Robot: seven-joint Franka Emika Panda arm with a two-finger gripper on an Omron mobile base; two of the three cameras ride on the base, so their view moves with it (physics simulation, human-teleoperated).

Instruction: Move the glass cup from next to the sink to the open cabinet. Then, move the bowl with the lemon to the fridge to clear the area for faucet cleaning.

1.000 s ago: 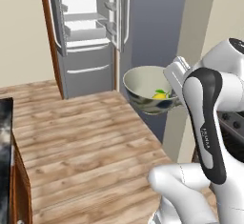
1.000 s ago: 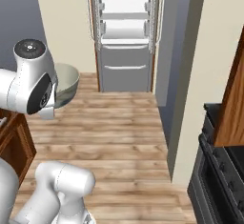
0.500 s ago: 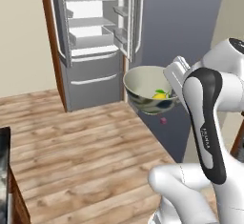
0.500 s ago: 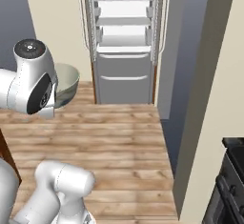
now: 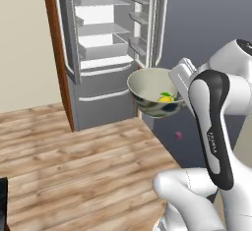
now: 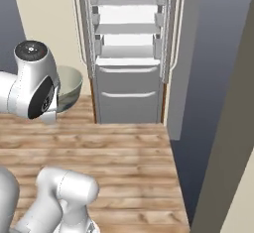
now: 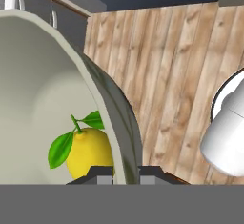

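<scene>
Gripping the rim of the cream-lined, mottled-outside bowl, the gripper is nearly closed; lemon inside.

Legible text: none in any view.
Arm link marking: small light lettering runs along the dark band of the forearm in the left base view; too small to read.
Fridge: no brand, label or number visible on doors, shelves or drawer front.
Bowl: mottled outer pattern only; no characters.
Lemon: no sticker or mark.
</scene>
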